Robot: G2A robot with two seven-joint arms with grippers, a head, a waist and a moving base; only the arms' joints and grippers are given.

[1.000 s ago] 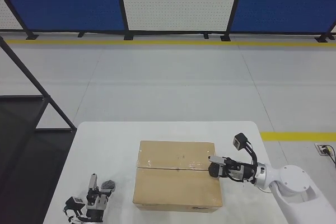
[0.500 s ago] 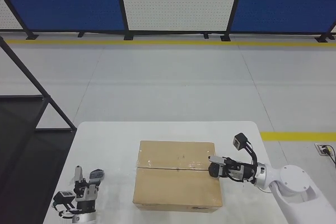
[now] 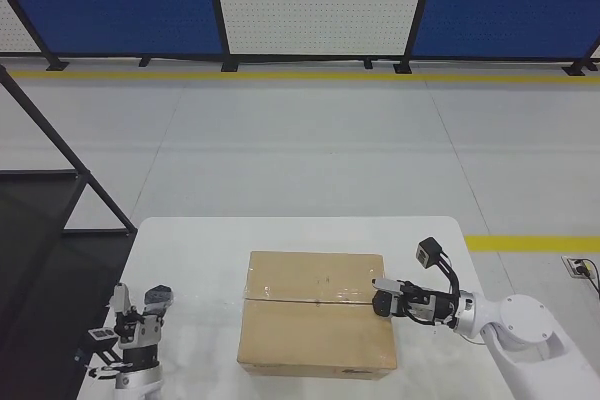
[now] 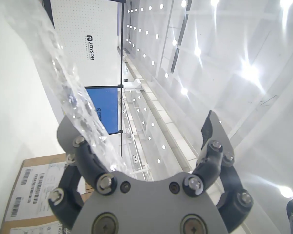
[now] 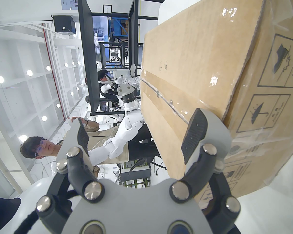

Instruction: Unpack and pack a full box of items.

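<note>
**Cardboard box** (image 3: 317, 310): closed, top flaps meeting at a seam (image 3: 310, 297) under clear tape. It sits approx. mid-table (image 3: 200, 250), nearer the robot's edge. The side twd. the right arm carries printed handling symbols (image 5: 271, 113). A white barcode label (image 4: 31, 191) is on a face twd. the left arm.

**R. hand** (image 3: 380, 297): at the box's right edge, level w/ the seam. Fingers are apart w/ nothing between them. One pad (image 5: 195, 132) is over the box top just beside the seam; contact can't be told.

**L. hand** (image 3: 138, 300): near the table's left edge, well apart from the box, tilted twd. the ceiling. Fingers are apart. A strip of crinkled clear film (image 4: 73, 91) lies against one finger (image 4: 70, 132), not pinched.
</note>
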